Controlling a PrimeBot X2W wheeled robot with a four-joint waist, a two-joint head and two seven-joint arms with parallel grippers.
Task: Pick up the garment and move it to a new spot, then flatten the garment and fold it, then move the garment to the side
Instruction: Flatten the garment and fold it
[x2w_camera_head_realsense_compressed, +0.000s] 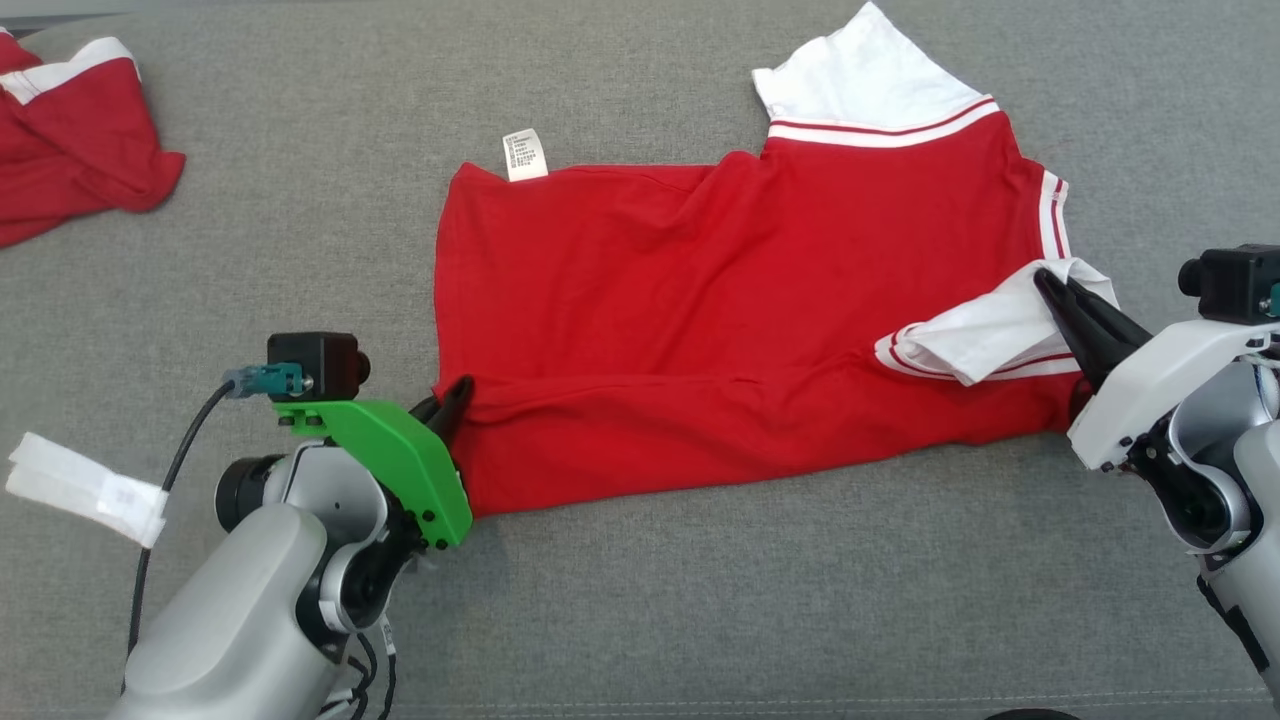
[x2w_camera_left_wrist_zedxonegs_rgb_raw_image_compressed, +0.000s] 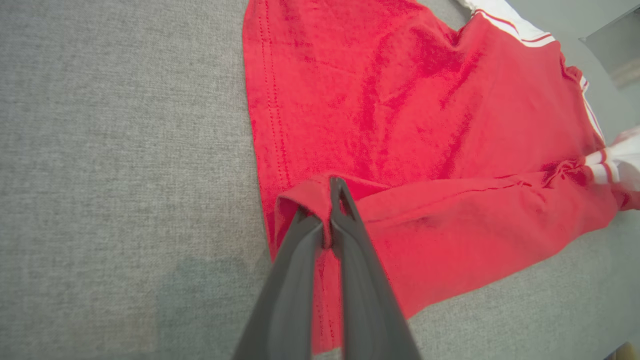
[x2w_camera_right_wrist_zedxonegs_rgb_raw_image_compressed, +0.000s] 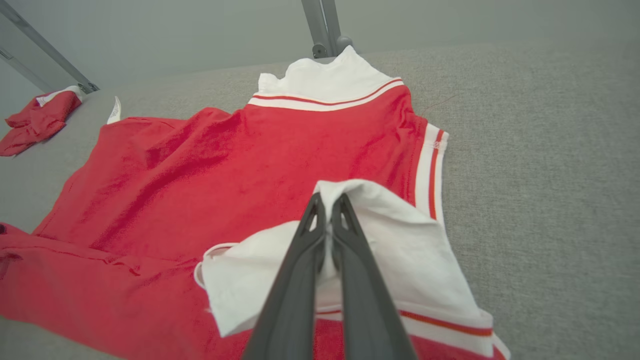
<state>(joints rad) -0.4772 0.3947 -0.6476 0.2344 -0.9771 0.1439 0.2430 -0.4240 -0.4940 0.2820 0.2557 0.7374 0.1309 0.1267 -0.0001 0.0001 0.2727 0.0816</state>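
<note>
A: How far along is it?

B: The garment (x2w_camera_head_realsense_compressed: 700, 300) lies spread fairly flat on the grey surface (x2w_camera_head_realsense_compressed: 300, 150), so moving and flattening look done. Folding seems just under way, with the near long edge turned over onto the body. Further folds and the move aside are left.

A: And the fingers?

B: Both pairs are pinched tight on cloth. The left gripper (x2w_camera_head_realsense_compressed: 458, 392) holds the hem corner, with the red body stretching ahead and to its right. The right gripper (x2w_camera_head_realsense_compressed: 1048, 278) holds the white sleeve (x2w_camera_head_realsense_compressed: 985, 335), doubled back over the red beneath its tips.
</note>
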